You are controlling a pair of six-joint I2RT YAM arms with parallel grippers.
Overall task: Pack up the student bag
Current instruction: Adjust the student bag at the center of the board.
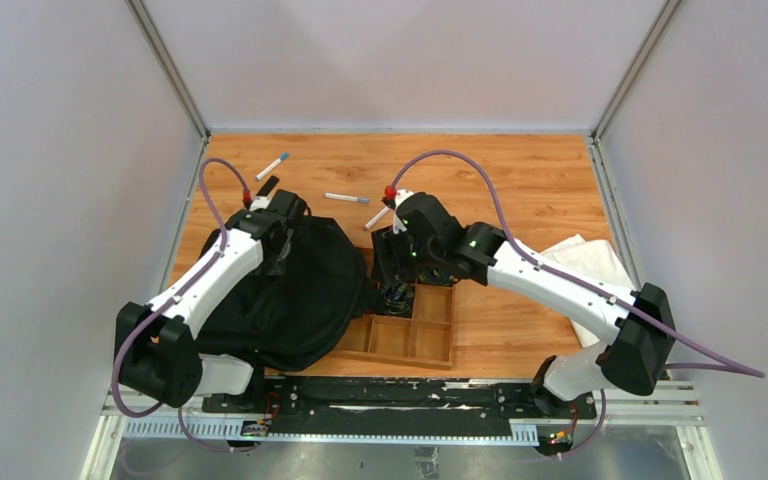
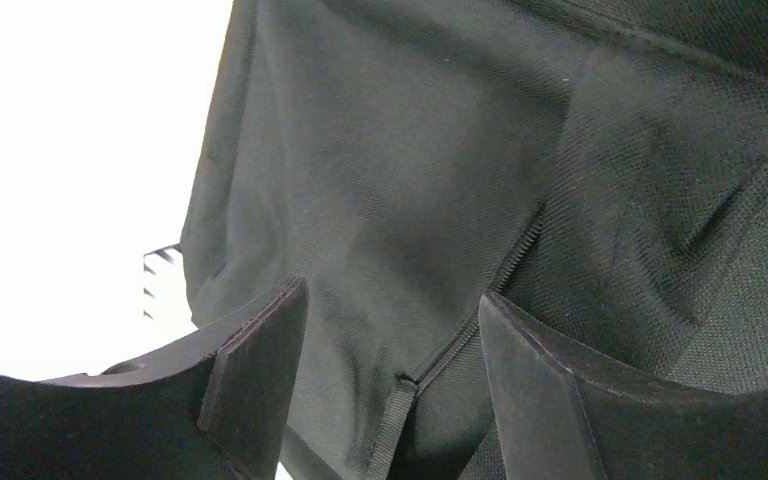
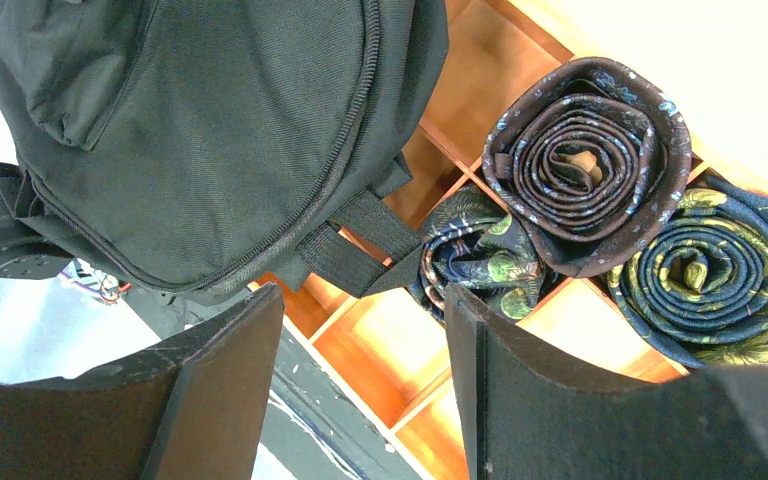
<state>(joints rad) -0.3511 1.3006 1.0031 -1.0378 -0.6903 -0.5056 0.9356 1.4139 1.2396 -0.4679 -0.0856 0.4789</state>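
The student bag (image 1: 295, 295) is a floppy black backpack lying on the table's left, its edge over the wooden tray (image 1: 430, 345). My left gripper (image 1: 290, 230) hovers over the bag, jaws open. In the left wrist view the bag's fabric (image 2: 390, 170) and a zipper (image 2: 505, 285) lie between the open fingers of the left gripper (image 2: 390, 385). My right gripper (image 1: 397, 272) is open and empty above the tray's far left. The right wrist view shows that gripper (image 3: 360, 385) over the tray (image 3: 380, 335), the bag (image 3: 210, 120) and three rolled ties: brown (image 3: 585, 150), blue-green (image 3: 720, 270), dark floral (image 3: 475, 260).
Three pens lie on the far part of the table: one with a blue cap (image 1: 272, 165), one grey (image 1: 346, 198), one by the right wrist (image 1: 377, 218). A small black item (image 1: 267, 185) lies near the left gripper. A white cloth (image 1: 592, 262) lies at the right under the right arm.
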